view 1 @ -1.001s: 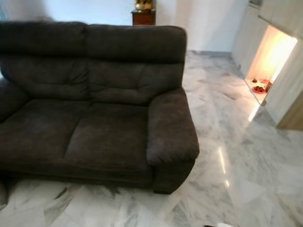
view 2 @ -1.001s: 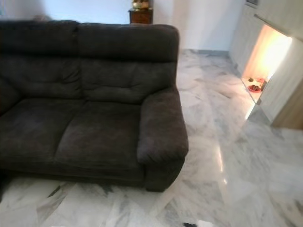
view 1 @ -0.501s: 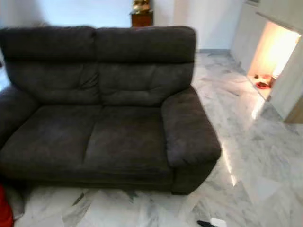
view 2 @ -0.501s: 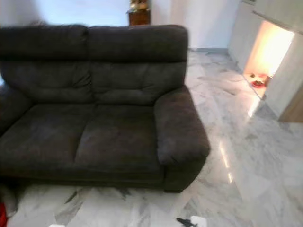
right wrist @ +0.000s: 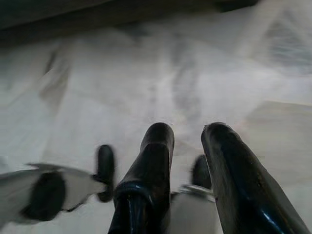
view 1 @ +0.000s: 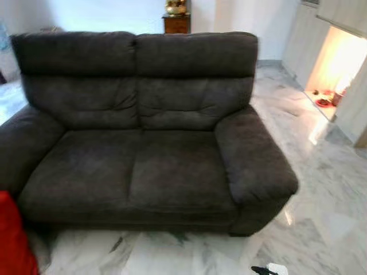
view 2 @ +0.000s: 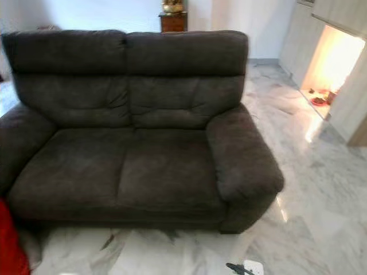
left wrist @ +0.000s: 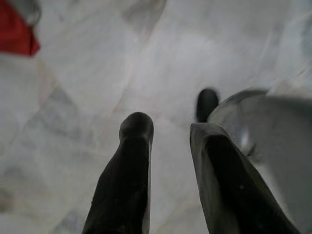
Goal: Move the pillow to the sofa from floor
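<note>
I see the red pillow (view 1: 12,243) on the floor (view 1: 321,189) by the sofa (view 1: 143,166), off to my left, so my left hand (left wrist: 168,129) is nearer than my right hand (right wrist: 187,134), and both hang low with fingers a little apart, holding nothing.

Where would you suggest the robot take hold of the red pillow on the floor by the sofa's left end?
Probably the red pillow's upper right edge, approached from above and from the sofa side. That edge stands free beside the sofa's front corner; the rest runs out of frame, so its shape is unclear.
</note>
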You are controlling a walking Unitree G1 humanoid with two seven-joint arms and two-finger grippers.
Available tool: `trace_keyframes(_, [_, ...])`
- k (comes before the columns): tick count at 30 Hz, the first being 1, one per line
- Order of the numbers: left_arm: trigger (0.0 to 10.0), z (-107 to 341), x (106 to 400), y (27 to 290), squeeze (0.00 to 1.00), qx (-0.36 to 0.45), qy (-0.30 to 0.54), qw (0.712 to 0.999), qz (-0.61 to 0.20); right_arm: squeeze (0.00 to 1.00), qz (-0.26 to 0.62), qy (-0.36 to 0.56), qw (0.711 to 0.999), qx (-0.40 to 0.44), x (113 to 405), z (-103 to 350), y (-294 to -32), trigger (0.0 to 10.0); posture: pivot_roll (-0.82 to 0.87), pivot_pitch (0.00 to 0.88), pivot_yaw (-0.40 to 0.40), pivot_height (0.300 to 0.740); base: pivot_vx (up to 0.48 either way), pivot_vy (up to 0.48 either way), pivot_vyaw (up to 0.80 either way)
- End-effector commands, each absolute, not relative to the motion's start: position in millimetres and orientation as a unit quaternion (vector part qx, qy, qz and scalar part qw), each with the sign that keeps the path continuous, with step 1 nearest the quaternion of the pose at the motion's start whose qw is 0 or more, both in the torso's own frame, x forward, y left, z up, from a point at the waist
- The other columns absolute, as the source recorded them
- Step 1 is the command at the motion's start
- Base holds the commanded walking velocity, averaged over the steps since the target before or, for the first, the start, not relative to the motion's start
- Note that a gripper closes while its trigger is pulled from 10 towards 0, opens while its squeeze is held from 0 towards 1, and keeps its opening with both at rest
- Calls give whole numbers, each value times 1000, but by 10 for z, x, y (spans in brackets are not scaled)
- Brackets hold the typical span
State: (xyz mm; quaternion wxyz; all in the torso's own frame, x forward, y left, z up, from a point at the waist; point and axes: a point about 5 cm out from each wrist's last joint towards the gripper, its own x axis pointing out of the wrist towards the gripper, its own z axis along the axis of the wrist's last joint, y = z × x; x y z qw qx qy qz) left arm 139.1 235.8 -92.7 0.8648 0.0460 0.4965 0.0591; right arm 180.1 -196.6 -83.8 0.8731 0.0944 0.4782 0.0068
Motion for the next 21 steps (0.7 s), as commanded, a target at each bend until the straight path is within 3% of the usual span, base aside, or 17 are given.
trace_keyframes(1, [10000, -930, 1404, 2331, 0, 41, 497, 865, 62, 0, 6, 474, 878, 72, 1789, -822, -2076, 10000, 118, 0, -3, 740, 0, 469, 494])
trace_keyframes(6, [10000, -931, 1412, 2315, 0, 36, 494, 866, 65, 0, 16, 474, 877, 73, 1792, -828, -2026, 10000, 110, 0, -17, 740, 0, 470, 665])
trace_keyframes(21, [10000, -934, 1404, 2313, 0, 36, 495, 866, 61, 0, 16, 475, 876, 82, 1830, -852, -1778, 10000, 92, 0, 1, 740, 0, 471, 0])
